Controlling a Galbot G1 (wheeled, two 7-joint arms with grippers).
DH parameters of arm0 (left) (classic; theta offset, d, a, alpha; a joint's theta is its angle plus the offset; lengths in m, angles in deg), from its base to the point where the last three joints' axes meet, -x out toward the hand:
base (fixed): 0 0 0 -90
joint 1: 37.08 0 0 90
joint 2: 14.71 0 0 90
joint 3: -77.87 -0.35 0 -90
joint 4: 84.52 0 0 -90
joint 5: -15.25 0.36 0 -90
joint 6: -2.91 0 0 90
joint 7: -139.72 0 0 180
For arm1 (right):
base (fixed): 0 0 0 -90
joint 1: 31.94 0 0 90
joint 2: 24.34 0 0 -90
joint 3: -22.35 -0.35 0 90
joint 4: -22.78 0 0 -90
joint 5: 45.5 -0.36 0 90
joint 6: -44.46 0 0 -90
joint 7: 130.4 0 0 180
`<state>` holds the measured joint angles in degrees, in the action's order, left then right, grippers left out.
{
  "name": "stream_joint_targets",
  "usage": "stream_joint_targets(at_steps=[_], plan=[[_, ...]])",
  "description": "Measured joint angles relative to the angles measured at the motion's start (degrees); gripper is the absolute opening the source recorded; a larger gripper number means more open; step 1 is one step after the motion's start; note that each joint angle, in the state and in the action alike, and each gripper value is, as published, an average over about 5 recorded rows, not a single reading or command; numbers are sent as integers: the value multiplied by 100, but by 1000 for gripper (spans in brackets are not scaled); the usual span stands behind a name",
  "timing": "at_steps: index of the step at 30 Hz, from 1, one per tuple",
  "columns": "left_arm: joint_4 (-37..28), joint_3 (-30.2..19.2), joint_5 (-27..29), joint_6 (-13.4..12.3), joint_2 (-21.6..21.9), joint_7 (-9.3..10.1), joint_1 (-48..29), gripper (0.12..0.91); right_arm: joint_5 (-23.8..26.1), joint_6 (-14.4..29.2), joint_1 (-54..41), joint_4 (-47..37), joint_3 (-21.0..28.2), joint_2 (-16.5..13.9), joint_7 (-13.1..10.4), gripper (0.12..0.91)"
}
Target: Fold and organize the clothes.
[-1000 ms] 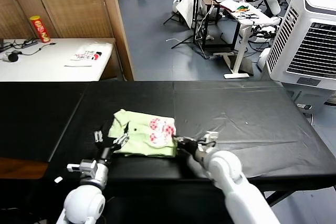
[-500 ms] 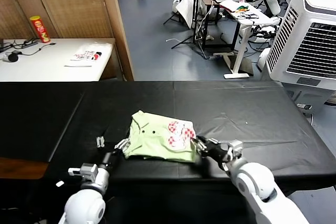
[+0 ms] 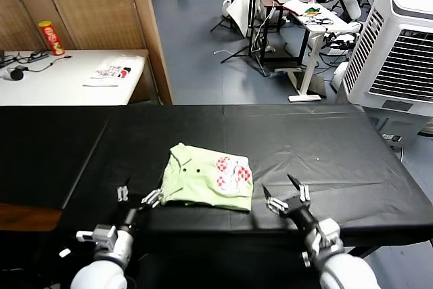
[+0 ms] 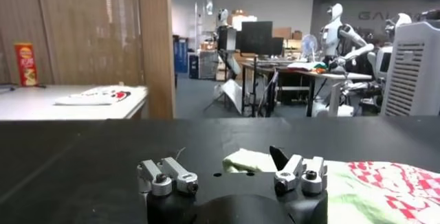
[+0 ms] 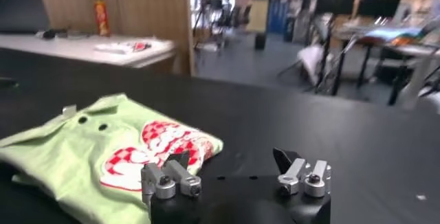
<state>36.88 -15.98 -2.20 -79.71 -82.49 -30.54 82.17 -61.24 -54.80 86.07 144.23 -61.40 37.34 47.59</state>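
the black table (image 3: 325, 133) carries my folded lime-green polo shirt (image 3: 206, 175), checkered print facing up, lying near the front edge between my two grippers. my right gripper (image 3: 287, 196) sits just beside the shirt's right edge, jaws spread wide, holding nothing. my left gripper (image 3: 140, 195) is wide open too, empty, one fingertip at the shirt's left edge.

Black-covered table (image 3: 325, 140) – folded lime-green polo shirt (image 3: 208, 182) flat on it, near front edge.
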Motion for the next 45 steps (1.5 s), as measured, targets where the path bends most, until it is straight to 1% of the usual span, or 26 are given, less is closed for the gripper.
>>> stream_joint_targets(at_steps=[5, 9, 11, 14, 17, 20, 25, 45], plan=[[239, 205, 152, -19, 73, -114, 541, 798, 591, 746, 820, 203, -175, 165, -280, 798], [454, 409, -48, 156, 151, -151, 1057, 798, 906, 1219, 1466, 362, -253, 311, -566, 798], [580, 519, -168, 278, 195, -137, 1323, 798, 948, 1334, 1793, 461, -300, 377, -727, 798], [777, 678, -316, 409, 246, -110, 1703, 798, 973, 1368, 2261, 632, -367, 459, -946, 798], [950, 832, -480, 529, 284, -75, 2013, 798, 993, 1337, 2631, 771, -397, 504, -1061, 798], [1061, 973, -581, 598, 312, -57, 2212, 798, 1009, 1336, 2857, 846, -406, 519, -1080, 798], [1141, 1083, -625, 628, 325, -62, 2348, 798, 1022, 1352, 3034, 903, -414, 526, -1080, 798], [1159, 1217, -662, 608, 323, -98, 2451, 798, 1029, 1361, 3147, 934, -418, 534, -1077, 798]])
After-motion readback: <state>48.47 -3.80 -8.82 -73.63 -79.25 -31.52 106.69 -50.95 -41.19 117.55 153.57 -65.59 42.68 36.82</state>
